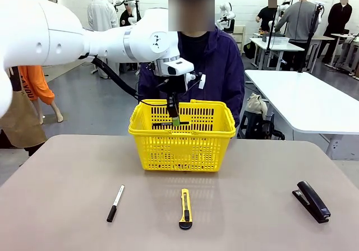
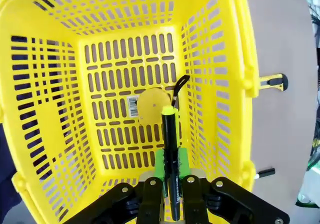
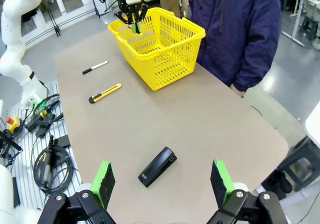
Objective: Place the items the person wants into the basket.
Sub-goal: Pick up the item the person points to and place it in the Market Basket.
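The left tool (image 1: 175,119) hangs over the open top of the yellow basket (image 1: 185,153), its fingers reaching down to about rim level toward the basket's near wall. Its jaws are clamped tight on a slim black pen (image 2: 169,134). The pen runs straight out between the green pads, its yellow-green end pointing roughly level across the basket. In the left wrist view that end hangs above the basket's slotted floor, clear of the walls.

On the floor of the basket lies the round yellow tape measure (image 2: 152,104), roughly at its middle, with its black wrist loop curling up beside the pen's end. Whether loop and pen touch cannot be told. A small barcode sticker (image 2: 132,106) shows at the tape measure's edge.

The person (image 1: 221,66) in the dark jacket stands just behind the basket, at the far edge of the tabletop (image 1: 67,172).

On the robot's side of the basket, the white marker (image 1: 115,203) with its black cap lies on the tabletop, off toward the robot's left. The yellow-and-black utility knife (image 1: 184,208) lies straight in front of the basket, beside the marker but apart from it. The black stapler (image 1: 312,201) rests well off toward the robot's right.

The right tool (image 3: 162,184) hovers above the stapler's end of the tabletop, well away from the basket, its jaws spread wide and holding nothing.
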Robot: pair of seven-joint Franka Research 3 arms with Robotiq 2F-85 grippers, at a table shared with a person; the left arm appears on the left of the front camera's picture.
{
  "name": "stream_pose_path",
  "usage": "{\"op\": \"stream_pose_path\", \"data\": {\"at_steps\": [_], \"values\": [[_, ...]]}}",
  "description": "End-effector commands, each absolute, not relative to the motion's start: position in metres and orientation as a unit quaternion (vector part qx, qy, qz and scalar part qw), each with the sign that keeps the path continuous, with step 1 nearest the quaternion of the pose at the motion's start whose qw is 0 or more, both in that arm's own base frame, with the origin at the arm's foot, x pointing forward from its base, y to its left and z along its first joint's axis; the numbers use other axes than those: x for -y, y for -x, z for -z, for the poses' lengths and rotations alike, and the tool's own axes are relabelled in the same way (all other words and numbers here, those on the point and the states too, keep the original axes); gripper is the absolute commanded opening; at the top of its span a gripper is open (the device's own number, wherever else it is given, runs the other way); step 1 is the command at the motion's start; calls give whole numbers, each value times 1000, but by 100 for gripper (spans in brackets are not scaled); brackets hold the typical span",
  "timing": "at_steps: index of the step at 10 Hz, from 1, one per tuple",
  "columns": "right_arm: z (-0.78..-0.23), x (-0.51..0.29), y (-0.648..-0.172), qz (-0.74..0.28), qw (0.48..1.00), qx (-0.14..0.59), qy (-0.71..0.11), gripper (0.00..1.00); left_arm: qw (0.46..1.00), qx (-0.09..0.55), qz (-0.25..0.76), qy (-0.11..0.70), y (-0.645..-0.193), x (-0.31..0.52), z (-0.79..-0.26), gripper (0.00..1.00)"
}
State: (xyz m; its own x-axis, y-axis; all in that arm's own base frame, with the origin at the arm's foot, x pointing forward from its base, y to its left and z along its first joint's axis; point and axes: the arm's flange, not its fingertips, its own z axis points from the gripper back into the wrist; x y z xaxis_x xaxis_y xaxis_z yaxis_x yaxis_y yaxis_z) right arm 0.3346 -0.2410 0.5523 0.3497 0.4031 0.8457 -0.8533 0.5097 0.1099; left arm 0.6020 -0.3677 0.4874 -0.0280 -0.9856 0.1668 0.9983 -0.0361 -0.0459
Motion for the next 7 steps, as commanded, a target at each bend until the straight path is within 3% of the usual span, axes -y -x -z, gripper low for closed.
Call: {"op": "stream_pose_path", "data": {"at_steps": [1,7], "values": [[-553,242,-337,-408,760,417,-287,100,692,27,717,83,-618,376,-484,11],[-553,242,-337,-408,760,417,-287,100,713,4,699,52,-630,392,-435,11]]}}
